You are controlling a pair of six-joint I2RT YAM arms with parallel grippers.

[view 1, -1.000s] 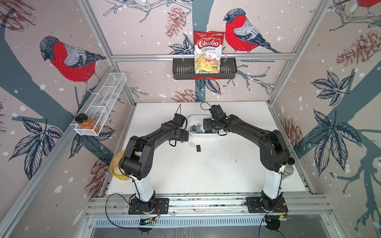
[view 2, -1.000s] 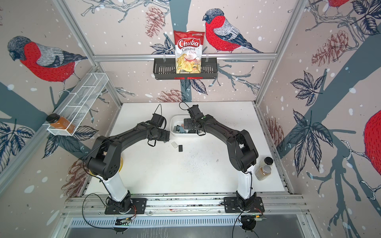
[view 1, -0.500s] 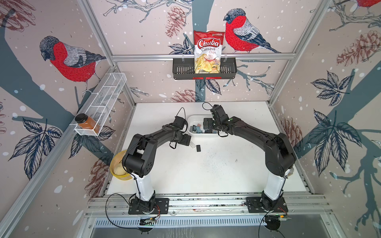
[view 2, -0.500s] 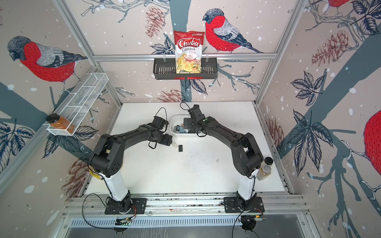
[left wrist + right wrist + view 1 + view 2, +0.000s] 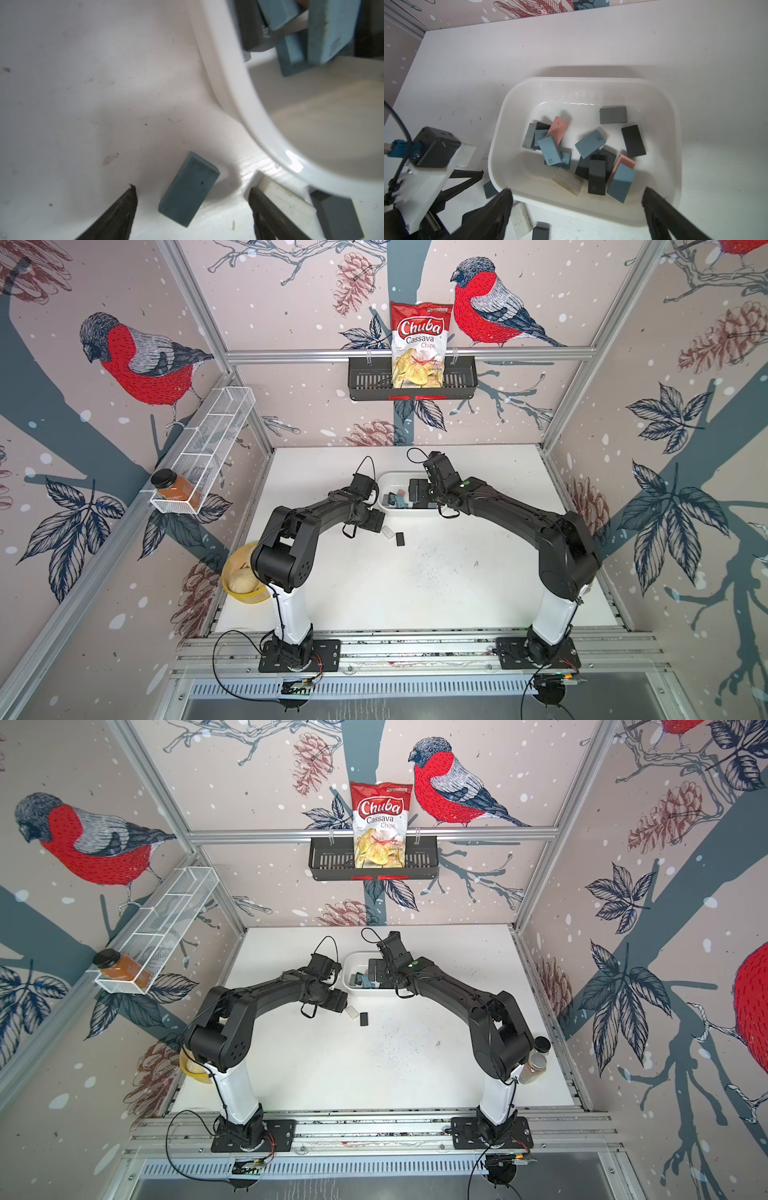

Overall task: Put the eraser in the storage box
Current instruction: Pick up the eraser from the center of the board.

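Note:
A teal eraser [image 5: 188,189] lies flat on the white table just outside the storage box's rounded corner [image 5: 239,83]. My left gripper [image 5: 192,192] is open, with one finger on each side of the eraser and a gap on both sides. In both top views that gripper [image 5: 374,522] hides the eraser. The shallow white storage box [image 5: 583,83] holds several blue, black, grey and pink erasers. My right gripper [image 5: 577,192] hangs open over the box's near rim with nothing in it. In the right wrist view the teal eraser [image 5: 490,189] shows beside the box wall.
A white eraser [image 5: 388,532] and a black eraser [image 5: 400,539] lie on the table just in front of the box. A yellow bowl [image 5: 243,576] sits by the left arm's base, and a bottle [image 5: 536,1060] by the right arm. A wire rack [image 5: 208,439] and a black basket [image 5: 365,381] hang on the walls.
My left gripper has slid a little toward the front, down around the teal eraser, and its jaws have narrowed slightly. The right gripper has stayed over the box.

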